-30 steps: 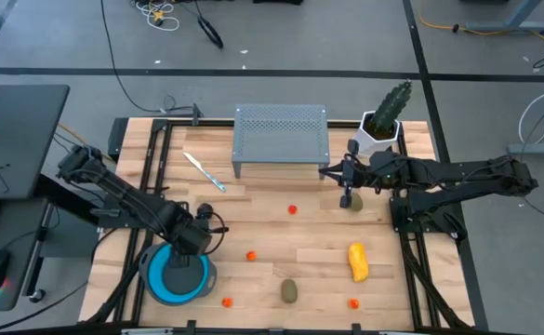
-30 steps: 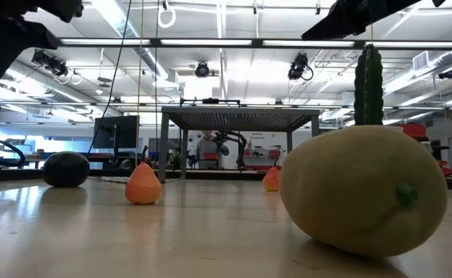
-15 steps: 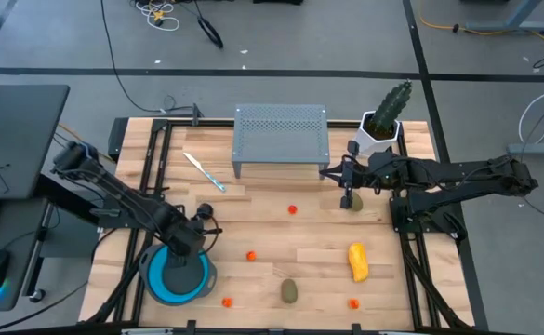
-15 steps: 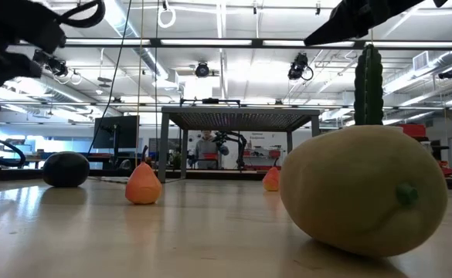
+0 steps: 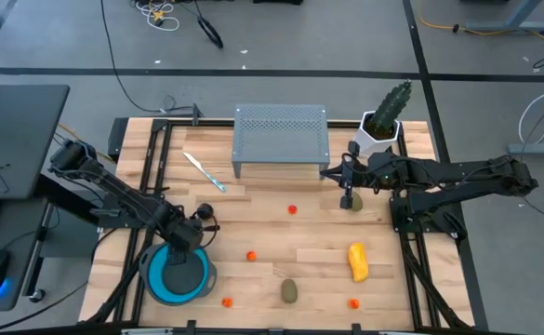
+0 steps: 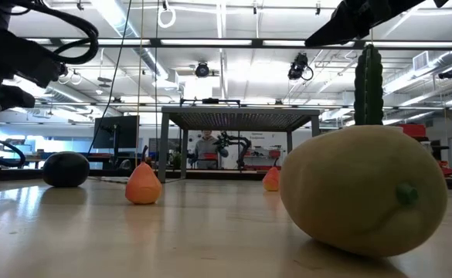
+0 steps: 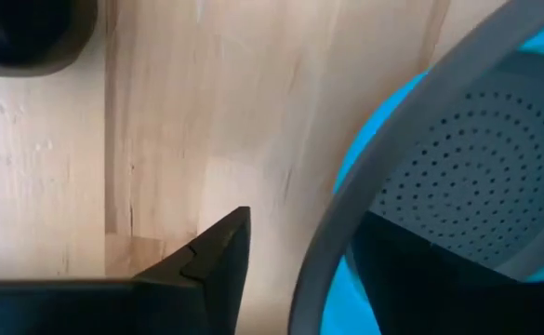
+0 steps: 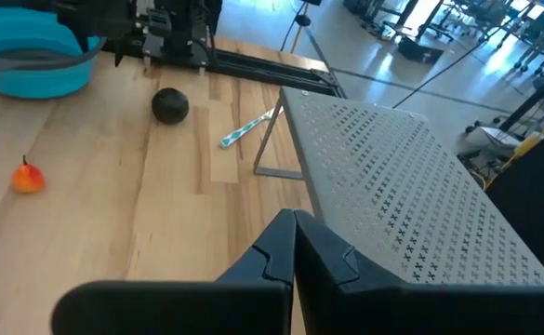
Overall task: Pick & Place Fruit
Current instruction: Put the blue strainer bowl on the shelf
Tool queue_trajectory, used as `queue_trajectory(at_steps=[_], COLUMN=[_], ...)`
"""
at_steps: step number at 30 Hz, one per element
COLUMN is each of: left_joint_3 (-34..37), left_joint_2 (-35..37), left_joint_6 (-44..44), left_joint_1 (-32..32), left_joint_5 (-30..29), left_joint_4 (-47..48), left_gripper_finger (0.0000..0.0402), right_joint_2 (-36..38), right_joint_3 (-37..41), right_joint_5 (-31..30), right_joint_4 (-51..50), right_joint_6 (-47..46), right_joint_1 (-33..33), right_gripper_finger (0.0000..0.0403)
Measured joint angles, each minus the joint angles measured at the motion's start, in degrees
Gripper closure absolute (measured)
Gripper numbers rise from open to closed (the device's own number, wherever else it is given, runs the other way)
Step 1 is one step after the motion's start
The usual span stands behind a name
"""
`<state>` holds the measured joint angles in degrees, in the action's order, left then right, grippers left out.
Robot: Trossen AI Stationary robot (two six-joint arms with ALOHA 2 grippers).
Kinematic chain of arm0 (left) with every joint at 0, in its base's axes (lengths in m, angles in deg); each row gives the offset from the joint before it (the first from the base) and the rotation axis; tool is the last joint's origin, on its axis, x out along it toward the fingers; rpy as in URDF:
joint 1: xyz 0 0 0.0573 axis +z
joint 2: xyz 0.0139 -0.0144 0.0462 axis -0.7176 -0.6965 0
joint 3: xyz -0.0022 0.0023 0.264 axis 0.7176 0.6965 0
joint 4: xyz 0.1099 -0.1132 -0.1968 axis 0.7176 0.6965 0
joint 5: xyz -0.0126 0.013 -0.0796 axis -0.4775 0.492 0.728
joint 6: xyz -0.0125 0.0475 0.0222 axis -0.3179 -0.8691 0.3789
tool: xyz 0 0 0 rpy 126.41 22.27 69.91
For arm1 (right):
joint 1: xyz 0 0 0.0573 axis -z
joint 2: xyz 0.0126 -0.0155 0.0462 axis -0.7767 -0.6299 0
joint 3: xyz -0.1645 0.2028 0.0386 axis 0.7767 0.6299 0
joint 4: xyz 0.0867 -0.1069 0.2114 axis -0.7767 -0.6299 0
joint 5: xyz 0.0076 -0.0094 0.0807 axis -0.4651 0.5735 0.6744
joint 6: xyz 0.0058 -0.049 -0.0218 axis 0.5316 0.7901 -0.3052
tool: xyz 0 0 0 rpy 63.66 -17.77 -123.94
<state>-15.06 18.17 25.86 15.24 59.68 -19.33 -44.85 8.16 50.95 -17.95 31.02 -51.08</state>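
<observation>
- Right now the left gripper (image 5: 200, 223) sits at the near left of the tabletop (image 5: 281, 233), over the far edge of the blue bowl (image 5: 156, 284).
- Its jaws stand spread in the left wrist view, one finger (image 7: 218, 249) outside the bowl's grey rim and the other inside it. The rim lies between them, and tabletop shows between the outer finger and the rim.
- The dark purple ball (image 8: 169, 105) rests on the tabletop just beside that gripper, outside the bowl.
- The right gripper (image 5: 347, 186) hangs at the far right, in front of the cactus (image 5: 390, 107), with its jaws pressed together on nothing.
- One olive-brown oval (image 5: 355, 202) lies on the tabletop well below that raised gripper.
- The second olive-brown oval (image 5: 290, 291) lies at the near edge, in the middle.
- The yellow-orange oblong (image 5: 356, 261) lies to the near right.
- Four tiny orange-red balls (image 5: 292, 210) are scattered over the middle and near part of the tabletop, well apart from each other.
- A grey perforated rack (image 5: 281, 138) stands at the far middle, with the white-and-blue stick tool (image 5: 205, 172) to its left.
</observation>
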Motion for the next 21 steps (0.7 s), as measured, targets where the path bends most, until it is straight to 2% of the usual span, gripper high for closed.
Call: queue_trajectory(at_steps=[5, 16, 21], left_joint_3=[0.05, -0.04, -0.08], left_joint_2=[0.00, 0.03, 0.04], left_joint_6=[-1.22, -1.79, -2.30], left_joint_1=[0.84, 0.88, 0.94], left_joint_5=[0.20, 2.58, 4.43], left_joint_4=[0.00, -0.86, -1.32], left_gripper_finger=[0.0254, 0.0383, 0.0383], right_joint_2=[0.00, -0.01, 0.00], right_joint_3=[0.00, 0.00, 0.00], right_joint_5=[0.28, 0.26, 0.26], right_joint_4=[-0.22, -0.46, -0.45], right_joint_6=[0.00, 0.17, 0.20], right_joint_1=[0.02, 0.02, 0.02], right_gripper_finger=[0.0395, 0.0395, 0.0395])
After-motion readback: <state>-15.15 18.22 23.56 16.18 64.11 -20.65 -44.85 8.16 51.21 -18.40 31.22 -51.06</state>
